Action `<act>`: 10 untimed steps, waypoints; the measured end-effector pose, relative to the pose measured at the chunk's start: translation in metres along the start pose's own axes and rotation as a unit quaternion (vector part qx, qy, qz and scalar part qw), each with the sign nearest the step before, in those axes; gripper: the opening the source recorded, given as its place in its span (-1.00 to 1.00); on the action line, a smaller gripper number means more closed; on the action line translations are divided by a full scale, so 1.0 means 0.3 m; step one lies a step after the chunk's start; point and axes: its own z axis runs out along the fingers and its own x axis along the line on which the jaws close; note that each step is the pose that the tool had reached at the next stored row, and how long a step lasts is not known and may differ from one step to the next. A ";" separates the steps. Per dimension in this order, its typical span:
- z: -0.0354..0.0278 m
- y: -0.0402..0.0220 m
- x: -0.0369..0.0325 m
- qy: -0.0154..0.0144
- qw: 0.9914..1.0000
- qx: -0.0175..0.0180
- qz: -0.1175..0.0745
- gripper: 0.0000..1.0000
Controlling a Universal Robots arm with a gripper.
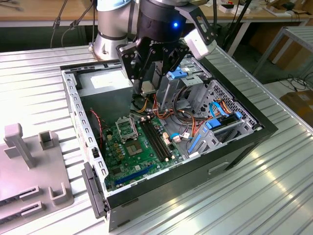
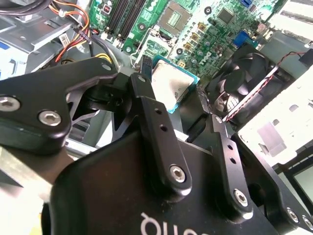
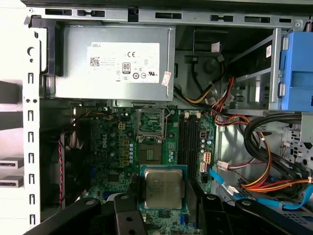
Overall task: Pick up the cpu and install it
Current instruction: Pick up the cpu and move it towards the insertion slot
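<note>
My gripper [image 1: 148,87] hangs over the open computer case [image 1: 234,147], shut on the cpu [image 1: 148,88], a small flat square chip with a silver-grey top. In both wrist views the cpu [image 3: 164,188] [image 2: 172,82] sits level between the two black fingers [image 3: 131,188] [image 2: 146,105]. It is held in the air above the green motherboard [image 1: 128,152] [image 3: 115,147]. The open cpu socket [image 1: 126,128] [image 3: 150,121] [image 2: 176,13], with its metal frame, lies below and a little ahead of the chip.
A grey power supply [image 3: 115,61] fills the case's back corner. Long black memory slots [image 3: 188,139] run beside the socket. Coloured cable bundles [image 3: 254,171] and blue drive brackets [image 1: 222,122] crowd the exterior view's right side. A black fan [image 2: 239,78] sits by the case wall. Grey fixtures [image 1: 29,166] stand on the table.
</note>
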 end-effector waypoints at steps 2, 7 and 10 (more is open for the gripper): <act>0.003 -0.010 0.002 0.000 1.000 0.000 0.000 -0.05; 0.014 -0.039 0.003 0.000 1.000 -0.004 0.000 -0.05; 0.019 -0.040 0.003 0.000 1.000 -0.008 0.000 -0.05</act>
